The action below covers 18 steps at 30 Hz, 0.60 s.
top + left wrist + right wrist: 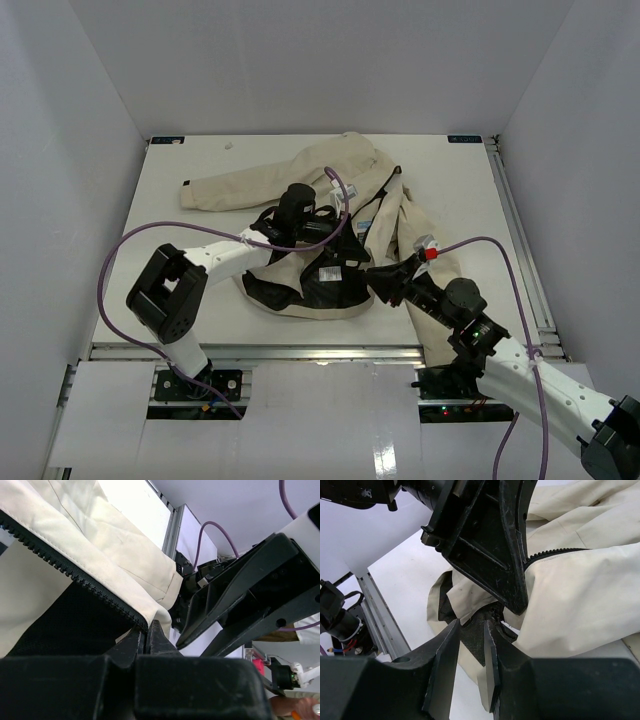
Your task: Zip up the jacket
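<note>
Jacket (335,160) lies open mid-frame, black lining (320,292) up. Left gripper (146,635) is clamped on the zipper edge (75,575); right gripper's jaws are slightly apart. Risks: thin pinches slipping, crowded fingers colliding, teeth misaligning.

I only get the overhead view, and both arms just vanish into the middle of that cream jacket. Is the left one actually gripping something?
Observer: Yes. Its wrist camera shows the left gripper with jaws pressed together on the jacket, right where the black zipper teeth end.
Operator: And the right one?
Observer: Its wrist camera shows the right gripper with jaws a narrow slit apart and black mesh lining showing in the slit. I cannot tell whether it grips.
Operator: Is the zip joined yet?
Observer: Not where the left wrist camera looks. Those teeth run bare along one cream edge, with nothing meshed into them.
</note>
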{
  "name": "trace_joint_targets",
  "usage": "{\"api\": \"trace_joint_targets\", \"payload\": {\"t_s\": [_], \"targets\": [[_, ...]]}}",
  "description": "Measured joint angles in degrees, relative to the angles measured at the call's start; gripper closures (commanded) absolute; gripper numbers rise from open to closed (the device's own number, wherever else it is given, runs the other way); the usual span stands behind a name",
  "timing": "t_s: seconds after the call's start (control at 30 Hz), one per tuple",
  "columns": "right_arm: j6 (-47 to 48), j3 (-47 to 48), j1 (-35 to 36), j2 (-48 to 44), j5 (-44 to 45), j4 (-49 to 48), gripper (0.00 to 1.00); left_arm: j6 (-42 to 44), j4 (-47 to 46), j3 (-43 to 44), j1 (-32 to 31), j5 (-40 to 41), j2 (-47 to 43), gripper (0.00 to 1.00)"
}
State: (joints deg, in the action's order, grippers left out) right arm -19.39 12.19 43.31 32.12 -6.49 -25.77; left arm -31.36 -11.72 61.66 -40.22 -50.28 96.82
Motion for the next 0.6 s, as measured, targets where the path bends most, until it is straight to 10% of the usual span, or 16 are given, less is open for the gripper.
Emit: {"api": "trace_joint_targets", "payload": {"t_s": [0.3,0.6], "targets": [[0.0,0.0,0.0,5.0,1.6,-0.2,0.42,-4.4,-0.3,0.2,0.0,-2.2,0.0,1.00],[1.4,0.0,0.0,5.6,3.2,-1.4,0.40,-9.8,-6.7,-0.4,0.3,-7.3,0.0,1.00]]}}
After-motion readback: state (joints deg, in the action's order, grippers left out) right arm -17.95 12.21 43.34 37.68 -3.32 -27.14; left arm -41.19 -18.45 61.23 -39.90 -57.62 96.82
